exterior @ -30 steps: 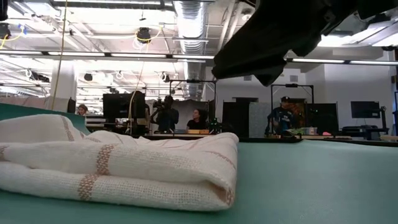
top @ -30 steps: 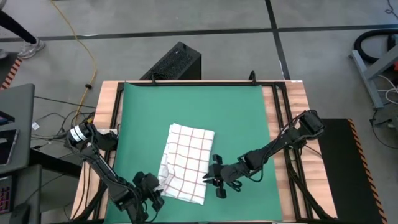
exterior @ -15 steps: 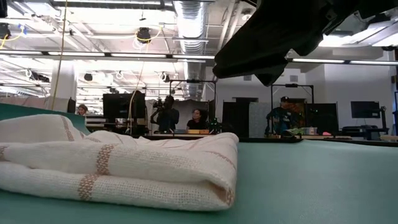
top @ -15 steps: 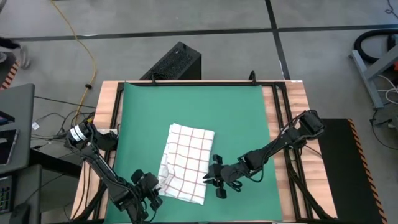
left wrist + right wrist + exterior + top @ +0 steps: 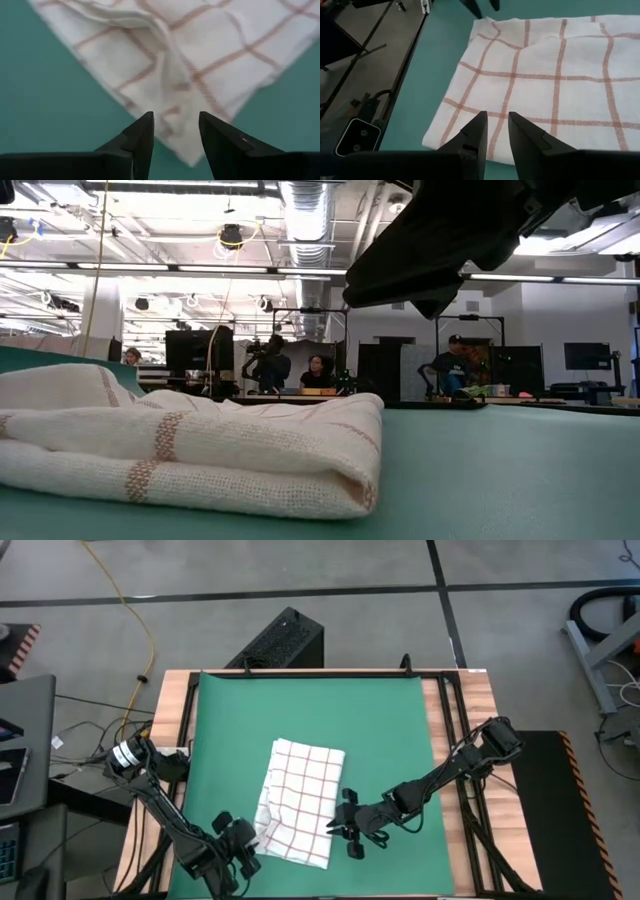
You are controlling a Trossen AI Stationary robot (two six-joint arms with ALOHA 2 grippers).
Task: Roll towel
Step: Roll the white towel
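the towel point(image 5: 296, 802) lies folded on the green mat point(image 5: 380, 730), between my two grippers. my left gripper point(image 5: 243, 843) sits at its near left corner, fingers point(image 5: 142, 137) parted with a rumpled fold just ahead of their tips, nothing pinched. my right gripper point(image 5: 340, 823) hovers at the towel's right edge, fingers point(image 5: 525, 135) slightly apart above the cloth and gripping nothing.

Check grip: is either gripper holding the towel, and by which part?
Nothing held. The left gripper stands open over the towel at its near corner; the right gripper hovers at its edge, fingers empty.
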